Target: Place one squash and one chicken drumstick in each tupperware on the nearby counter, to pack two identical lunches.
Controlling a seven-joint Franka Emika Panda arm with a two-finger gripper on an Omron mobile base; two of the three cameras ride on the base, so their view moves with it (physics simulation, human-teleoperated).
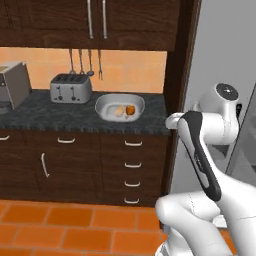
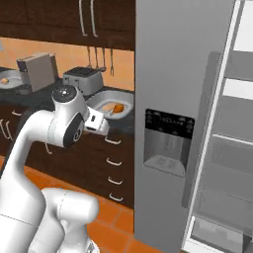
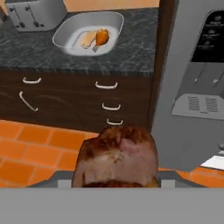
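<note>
My gripper is shut on a mottled reddish-brown lump that looks like a chicken drumstick; the lump hides the fingers. It hangs over the orange floor in front of the drawers. On the speckled counter stands a pale tupperware holding a tan squash and an orange drumstick. That tupperware sits right of the toaster. A second tupperware at the far left holds one small orange piece. My hand is short of the counter's front edge.
A silver toaster stands left of the near tupperware, with utensils hanging on the wall above it. A tall grey fridge with a dispenser panel rises at the counter's right end, its door open. Drawers with silver handles face me.
</note>
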